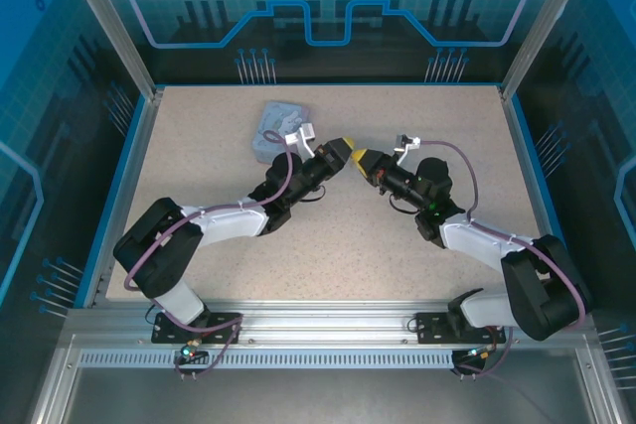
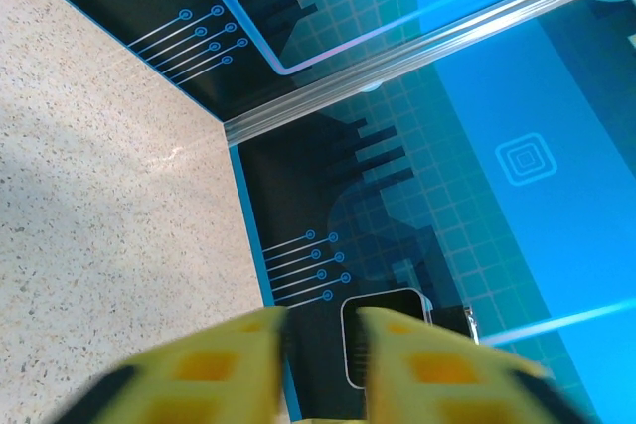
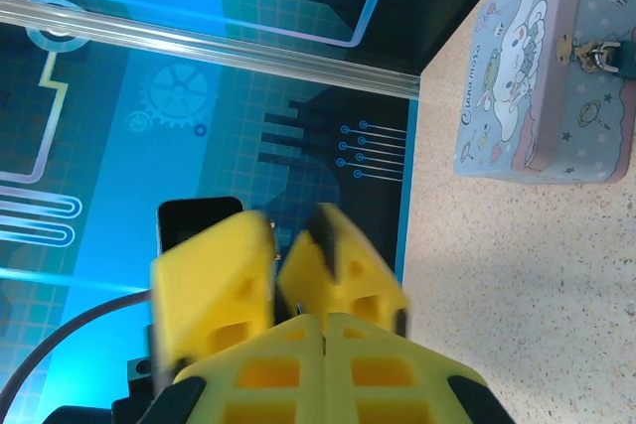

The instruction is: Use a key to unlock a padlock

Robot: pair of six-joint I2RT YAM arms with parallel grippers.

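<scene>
My two grippers meet tip to tip above the middle of the table. The left gripper (image 1: pixel 345 153) (image 2: pixel 323 345) is open, with a gap between its yellow fingers. The right gripper (image 1: pixel 364 159) (image 3: pixel 323 317) is shut. A thin dark sliver, the key (image 3: pixel 299 306), pokes out at its seam. In the right wrist view the left gripper's fingers (image 3: pixel 214 275) stand blurred on either side of that tip. The tiny padlock (image 3: pixel 596 52) hangs at the clasp of the grey-blue patterned box (image 1: pixel 280 129) (image 3: pixel 537 76), which lies flat behind the left gripper.
The speckled tabletop (image 1: pixel 397 245) is bounded by a blue rim and dark printed walls with aluminium posts (image 1: pixel 109 22). Both arms reach in from the near rail (image 1: pixel 318 320). Open table lies to the right and in front of the grippers.
</scene>
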